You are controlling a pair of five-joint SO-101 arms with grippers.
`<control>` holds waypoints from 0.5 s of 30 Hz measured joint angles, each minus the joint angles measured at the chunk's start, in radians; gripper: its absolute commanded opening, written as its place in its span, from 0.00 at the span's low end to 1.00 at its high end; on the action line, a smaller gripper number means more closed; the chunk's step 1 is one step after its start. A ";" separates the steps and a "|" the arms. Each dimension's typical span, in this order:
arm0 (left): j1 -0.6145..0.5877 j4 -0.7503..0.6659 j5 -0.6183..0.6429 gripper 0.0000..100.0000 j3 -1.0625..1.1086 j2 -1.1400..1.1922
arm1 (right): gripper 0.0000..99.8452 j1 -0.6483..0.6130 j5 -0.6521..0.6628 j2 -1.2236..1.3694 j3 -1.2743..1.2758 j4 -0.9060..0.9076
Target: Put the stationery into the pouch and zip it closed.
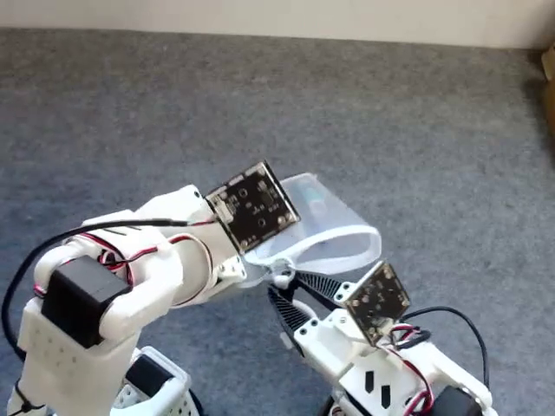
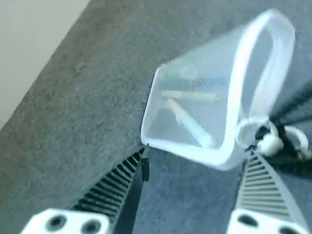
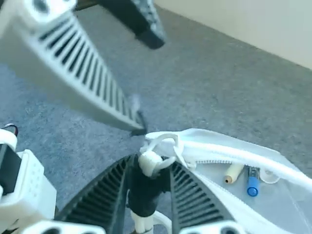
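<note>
Risk ahead: pouch (image 1: 334, 234) hangs above grey surface (image 1: 390, 104), pens (image 3: 252, 185) inside, mouth unzipped. My right gripper (image 3: 151, 168) clamped on zip pull (image 3: 150, 160); left gripper (image 2: 195, 156) apart, straddling pouch end, holding nothing. If I pull now, whole pouch moves; zip pull may slip free.

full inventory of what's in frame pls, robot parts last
translucent white mesh pouch: 1, white, in the air between the two end effectors, mouth open
blue-capped pen: 1, blue, inside the pouch
cream stick-shaped pen: 1, cream, inside the pouch beside the blue-capped pen
white bead zip pull: 1, white, at the pouch's end
grey carpet: 1, grey, under everything
left end effector: 1, one black and one white finger, open, straddling the pouch's end
right end effector: 1, black, shut on the zip pull
</note>
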 measured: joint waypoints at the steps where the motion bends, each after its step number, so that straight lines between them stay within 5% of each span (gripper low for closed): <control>1: 0.000 0.006 -0.015 0.28 0.000 0.000 | 0.00 0.009 0.000 0.000 -0.003 0.000; 15: 0.052 0.006 -0.109 0.28 0.201 -0.117 | 0.00 0.100 0.000 0.000 -0.005 0.000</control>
